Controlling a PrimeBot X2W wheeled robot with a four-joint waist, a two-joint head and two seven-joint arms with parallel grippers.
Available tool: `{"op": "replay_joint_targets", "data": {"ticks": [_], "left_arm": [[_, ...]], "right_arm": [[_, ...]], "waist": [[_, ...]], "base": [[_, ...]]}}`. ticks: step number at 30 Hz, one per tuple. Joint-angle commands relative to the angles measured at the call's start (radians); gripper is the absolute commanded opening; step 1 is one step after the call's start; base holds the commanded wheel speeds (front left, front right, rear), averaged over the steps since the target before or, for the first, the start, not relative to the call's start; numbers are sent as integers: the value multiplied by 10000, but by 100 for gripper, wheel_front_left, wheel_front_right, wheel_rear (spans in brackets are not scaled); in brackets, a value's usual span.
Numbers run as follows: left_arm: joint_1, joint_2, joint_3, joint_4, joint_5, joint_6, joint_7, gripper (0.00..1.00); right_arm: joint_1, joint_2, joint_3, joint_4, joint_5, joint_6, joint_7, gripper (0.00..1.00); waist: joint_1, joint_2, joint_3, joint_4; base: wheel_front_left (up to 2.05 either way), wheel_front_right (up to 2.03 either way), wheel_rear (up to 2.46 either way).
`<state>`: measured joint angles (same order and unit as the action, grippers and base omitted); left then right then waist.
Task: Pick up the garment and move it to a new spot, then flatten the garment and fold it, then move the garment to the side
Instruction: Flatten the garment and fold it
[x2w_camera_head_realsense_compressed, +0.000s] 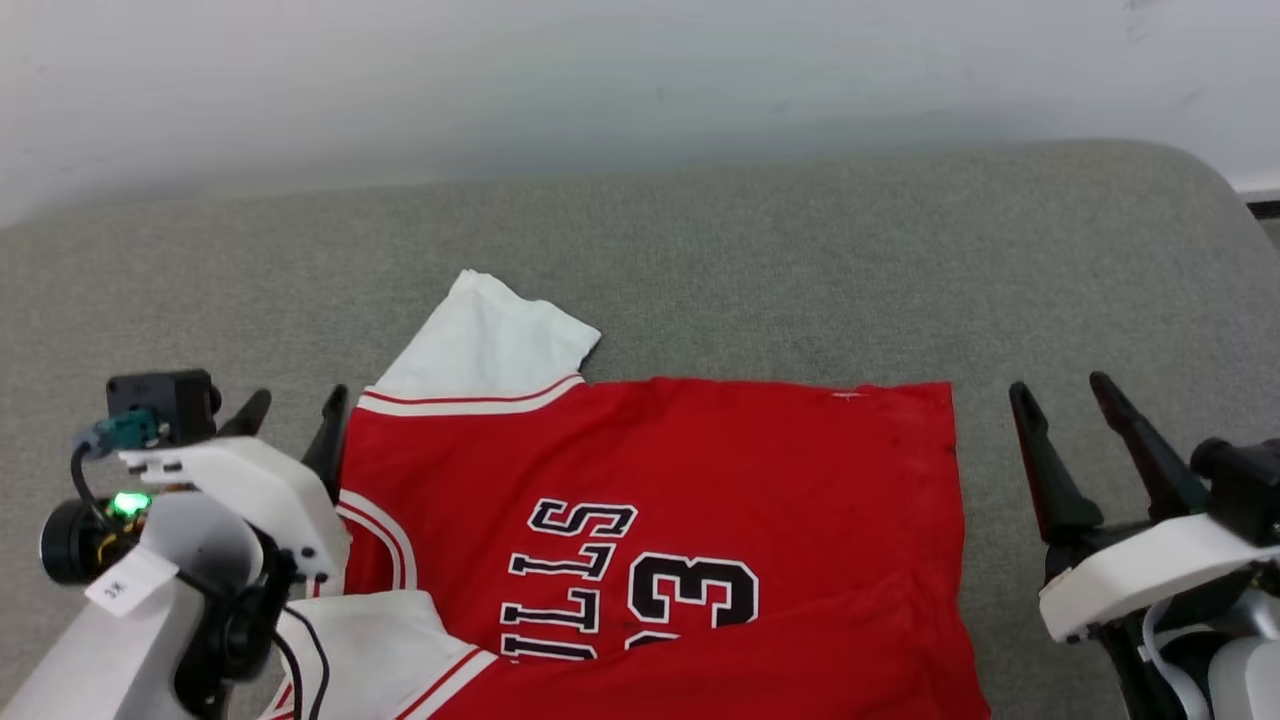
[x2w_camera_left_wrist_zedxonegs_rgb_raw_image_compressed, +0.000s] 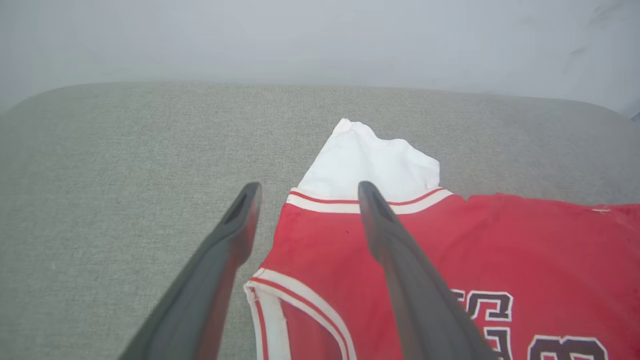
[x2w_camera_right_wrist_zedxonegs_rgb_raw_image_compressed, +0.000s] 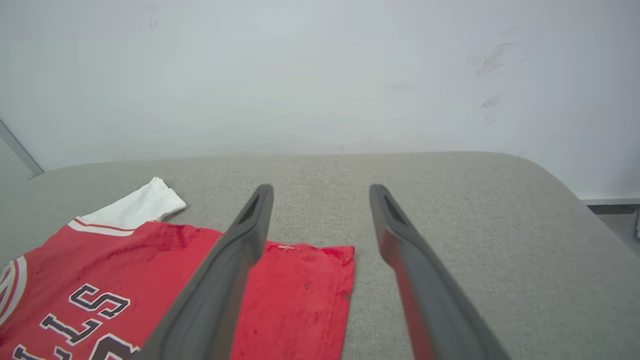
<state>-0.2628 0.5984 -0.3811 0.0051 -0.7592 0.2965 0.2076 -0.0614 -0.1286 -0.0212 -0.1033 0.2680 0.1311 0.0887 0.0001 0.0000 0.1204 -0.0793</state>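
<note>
The garment (x2w_camera_head_realsense_compressed: 700, 480), a red top with white sleeves, striped trim and dark lettering, lies spread on the grey cushion, one white sleeve (x2w_camera_head_realsense_compressed: 490, 345) pointing away from me. My left gripper (x2w_camera_head_realsense_compressed: 295, 412) stands open at the garment's left edge, empty; in its wrist view the left gripper (x2w_camera_left_wrist_zedxonegs_rgb_raw_image_compressed: 305, 195) straddles the shoulder trim of the garment (x2w_camera_left_wrist_zedxonegs_rgb_raw_image_compressed: 490, 250). My right gripper (x2w_camera_head_realsense_compressed: 1065, 392) is open and empty just right of the garment's right edge; from the right wrist, the right gripper (x2w_camera_right_wrist_zedxonegs_rgb_raw_image_compressed: 321, 192) hovers over the corner of the garment (x2w_camera_right_wrist_zedxonegs_rgb_raw_image_compressed: 300, 295).
The grey fabric cushion (x2w_camera_head_realsense_compressed: 750, 260) stretches far back to a pale wall (x2w_camera_head_realsense_compressed: 600, 70). Its rounded right corner (x2w_camera_head_realsense_compressed: 1200, 180) drops off near a dark floor strip (x2w_camera_head_realsense_compressed: 1262, 207).
</note>
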Motion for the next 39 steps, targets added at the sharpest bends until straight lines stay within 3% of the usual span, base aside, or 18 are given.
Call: {"op": "replay_joint_targets", "data": {"ticks": [1, 9, 16, 17, 25, 31, 32, 34, 39], "left_arm": [[-399, -42, 8, 137, 87, -111, -98, 100], [-2779, -120, -194, 1582, 24, -978, 627, 100], [-4741, 87, -414, 3154, -451, -1736, 2414, 100], [-5122, 128, -505, 3585, -586, -1855, 3042, 100], [-6417, 382, -885, 4971, -778, -2054, 5137, 100], [-6296, 353, -1500, 5753, -862, -2177, 6666, 100], [-6221, 319, -1591, 5852, -934, -2215, 6963, 51], [-6192, 274, -1647, 5918, -993, -2191, 7126, 0], [-6265, 59, -1551, 5945, -967, -2193, 6558, 0]], "right_arm": [[-290, 22, -77, -103, -66, -8, -57, 100], [-1314, 153, -68, -416, -306, -8, -324, 100], [-1727, 267, 112, -149, -156, -8, -527, 100], [-1780, 309, 186, -25, -98, -8, -596, 100], [-1921, 458, 401, 461, 229, -8, -847, 100], [-1958, 497, 313, 823, 365, -8, -933, 100], [-1974, 475, 287, 869, 372, -8, -935, 100], [-2014, 428, 269, 954, 429, -8, -905, 100], [-2170, 191, 230, 1244, 697, -8, -613, 100]], "waist": [[-1, 0, 601, -302], [-1, 0, 2076, -903], [-1, 0, 2753, -1478], [-1, 0, 2888, -1628], [-1, 0, 3363, -2139], [-1, 0, 3494, -2275], [-1, 0, 3491, -2280], [-1, 0, 3493, -2284], [-1, 0, 3439, -2198]], "base": [[0, 0, 0], [0, 0, 0], [0, 0, 0], [0, 0, 0], [0, 0, 0], [0, 0, 0], [0, 0, 0], [0, 0, 0], [0, 0, 0]]}}
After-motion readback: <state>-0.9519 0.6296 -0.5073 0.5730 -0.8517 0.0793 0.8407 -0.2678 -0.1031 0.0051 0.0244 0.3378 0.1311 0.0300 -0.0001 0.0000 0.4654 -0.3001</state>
